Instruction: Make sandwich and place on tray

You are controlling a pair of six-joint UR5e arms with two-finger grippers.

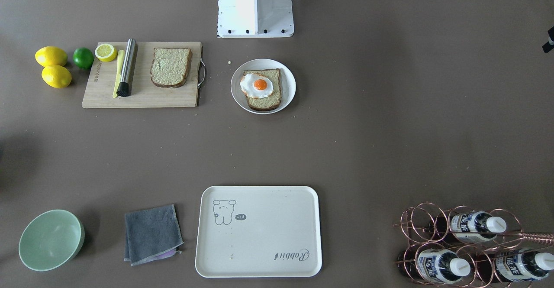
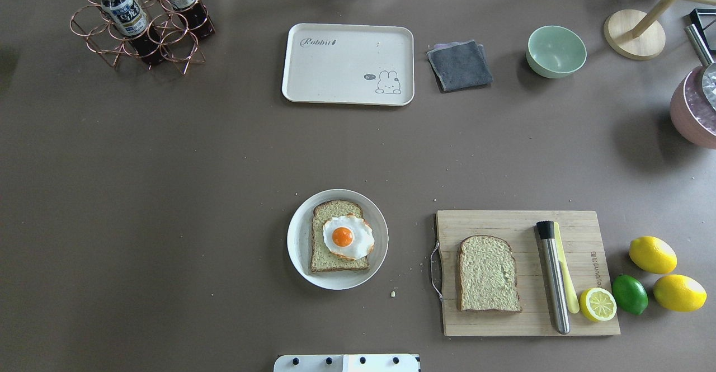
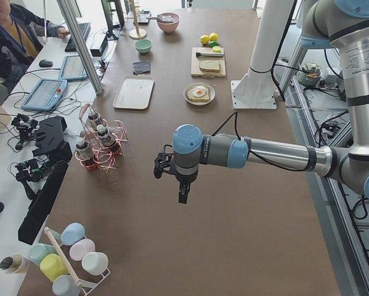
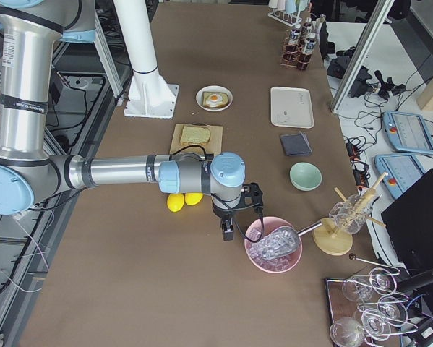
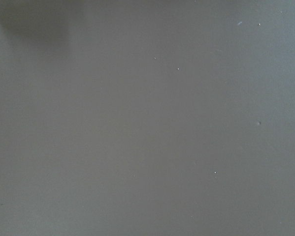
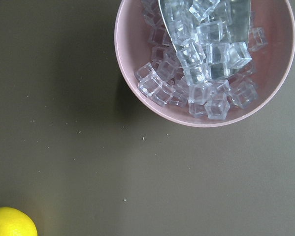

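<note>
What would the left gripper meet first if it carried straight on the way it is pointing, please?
Most likely the bare table: the left gripper points straight down, and its wrist camera shows only that brown surface, with nothing lying on it.

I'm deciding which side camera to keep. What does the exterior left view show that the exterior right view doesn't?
Only exterior left: the left gripper and a person at a desk. Only exterior right: the right gripper and clear stemmed glasses. Both: the cream-white rectangular tray and egg-topped bread on the round white plate.
</note>
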